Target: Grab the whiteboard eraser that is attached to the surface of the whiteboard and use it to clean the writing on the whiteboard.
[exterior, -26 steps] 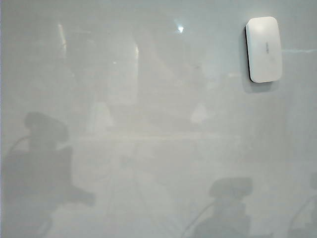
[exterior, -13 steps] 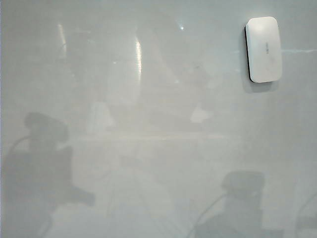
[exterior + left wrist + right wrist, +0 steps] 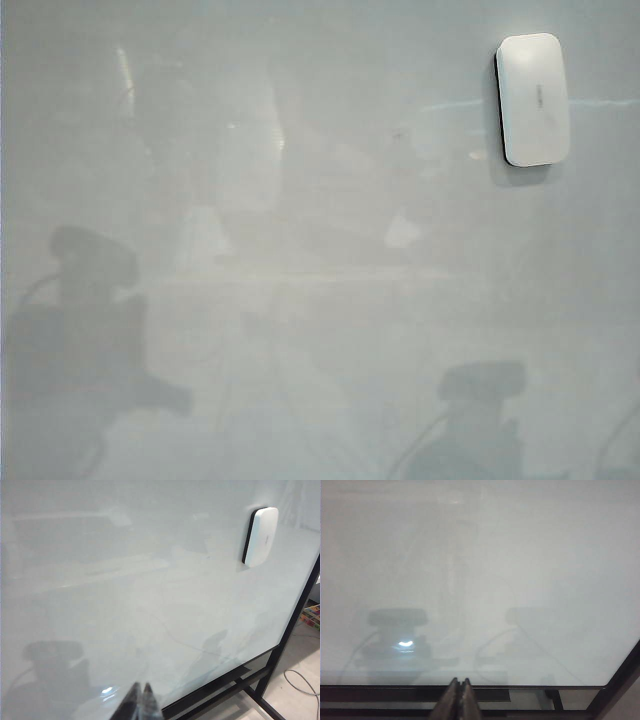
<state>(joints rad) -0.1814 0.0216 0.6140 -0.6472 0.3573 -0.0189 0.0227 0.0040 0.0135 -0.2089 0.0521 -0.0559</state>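
The dark shadow low on the right of the board [image 3: 300,300] has slid a bit since a moment ago; the eraser [image 3: 534,98] has not moved. It sits flat on the board near the top right, smooth, white and rounded (a tiny grey mark in its middle). The board is shiny and pale grey. My left gripper [image 3: 139,702] and right gripper [image 3: 460,700] are both pinched together, holding nothing, well away from the eraser.

Beside me a black frame [image 3: 295,625] stands on a pale floor [image 3: 295,700], where a grey cable [image 3: 302,682] loops.
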